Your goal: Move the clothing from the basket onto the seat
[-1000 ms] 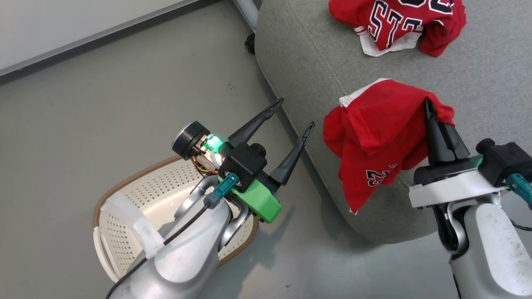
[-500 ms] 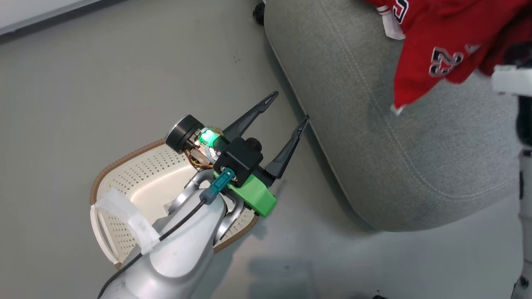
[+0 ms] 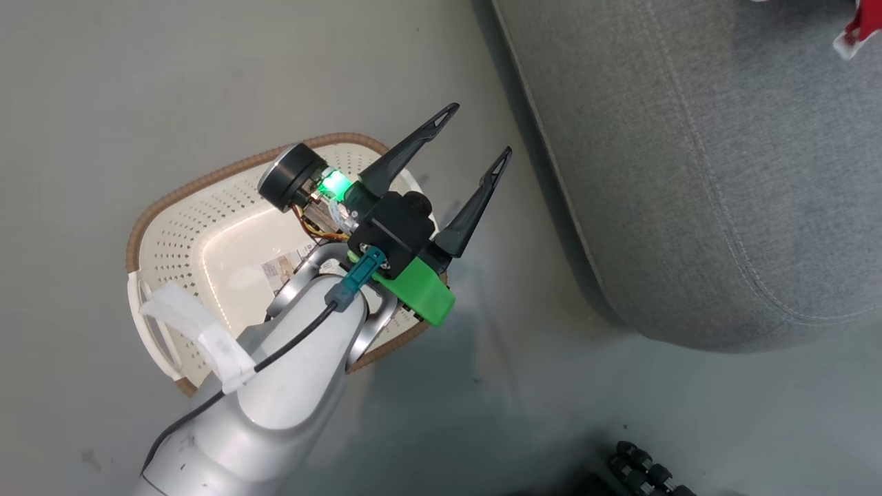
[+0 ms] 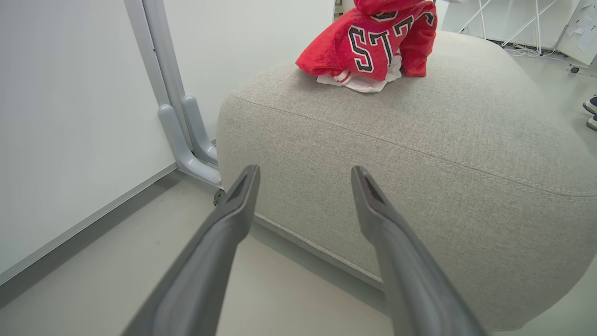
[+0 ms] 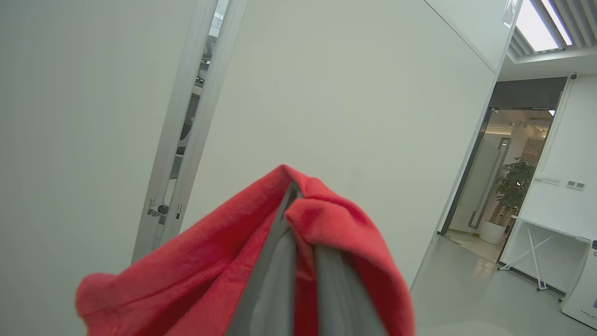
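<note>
The cream basket (image 3: 207, 182) sits on the floor at the left, its visible bottom bare except for a paper label. My left gripper (image 3: 479, 130) hovers over the basket's right rim, open, nothing between its fingers; in the left wrist view it (image 4: 304, 170) points at the side of the grey seat (image 4: 419, 140). The red lettered jersey (image 4: 368, 42) lies bunched on the seat's top. My right gripper (image 5: 296, 205) is shut on a red garment, the shorts (image 5: 224, 261), which drape over its fingers in the air facing a white wall. A red-and-white scrap of clothing (image 3: 851, 31) shows above the seat (image 3: 689, 172).
A grey partition foot (image 4: 186, 140) stands on the floor beside the seat's far corner. Dark wheels (image 3: 648, 468) sit at the head view's bottom edge. A person's shoe (image 4: 591, 109) shows at the far right. Open floor lies between basket and seat.
The head camera has swung down and left, so basket and seat shifted in view. My right gripper rose with the shorts, out of the head view. The left gripper stayed open.
</note>
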Controlling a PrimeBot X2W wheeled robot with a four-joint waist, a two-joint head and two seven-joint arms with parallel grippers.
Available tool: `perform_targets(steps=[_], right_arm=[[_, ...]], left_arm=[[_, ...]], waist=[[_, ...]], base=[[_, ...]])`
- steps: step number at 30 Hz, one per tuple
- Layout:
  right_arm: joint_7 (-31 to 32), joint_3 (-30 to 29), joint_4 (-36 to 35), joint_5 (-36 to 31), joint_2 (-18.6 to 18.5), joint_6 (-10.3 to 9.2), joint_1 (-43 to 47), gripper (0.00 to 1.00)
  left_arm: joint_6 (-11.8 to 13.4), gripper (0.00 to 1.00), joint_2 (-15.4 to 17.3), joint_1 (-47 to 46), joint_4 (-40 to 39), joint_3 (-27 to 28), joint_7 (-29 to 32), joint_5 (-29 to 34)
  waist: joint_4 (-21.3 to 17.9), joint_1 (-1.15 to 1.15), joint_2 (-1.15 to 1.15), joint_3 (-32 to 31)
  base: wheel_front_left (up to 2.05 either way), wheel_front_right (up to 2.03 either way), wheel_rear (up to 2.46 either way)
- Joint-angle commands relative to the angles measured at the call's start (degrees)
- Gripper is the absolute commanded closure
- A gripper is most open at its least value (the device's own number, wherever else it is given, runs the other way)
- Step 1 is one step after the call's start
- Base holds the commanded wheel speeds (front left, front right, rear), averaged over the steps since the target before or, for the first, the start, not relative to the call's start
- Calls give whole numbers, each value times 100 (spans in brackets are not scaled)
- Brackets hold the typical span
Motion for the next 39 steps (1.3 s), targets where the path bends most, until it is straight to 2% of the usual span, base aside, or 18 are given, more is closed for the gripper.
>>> perform_targets(steps=[1,6,13,21,26,27,28,29,39], right_arm=[[1,-46,151,-33,-116,-6,-226,100],[1,-106,780,-141,-246,-6,-586,100],[1,-129,1698,-348,-73,-6,-575,100],[0,-281,2357,-474,68,-6,-248,100],[1,-349,2439,-491,183,-6,-155,100],[0,-350,2410,-483,217,-6,-122,82],[1,-358,2376,-475,245,-6,-51,26],[0,-365,2340,-471,278,-6,8,0],[0,-300,1683,-362,598,-6,1233,0]], left_arm=[[-14,0,25,-134,-38,5,-4,33],[-12,0,30,-235,-70,22,-4,61],[0,0,74,-293,-95,80,-4,94],[23,0,30,-366,-155,165,-4,100],[67,0,80,-352,-196,284,-4,71],[78,0,89,-325,-199,312,-4,59],[97,0,92,-281,-208,353,-4,37],[102,0,93,-243,-216,386,-4,30],[215,0,29,355,-303,780,-4,-178]], waist=[[190,-1,0,435],[272,-1,0,659],[290,-1,0,936],[384,-1,0,1103],[379,-1,0,1052],[372,-1,0,1012],[365,-1,0,949],[363,-1,0,884],[341,-1,0,-114]], base=[[0,0,0],[0,0,0],[0,0,0],[0,0,0],[0,0,0],[0,0,0],[0,0,0],[0,0,0],[0,0,0]])
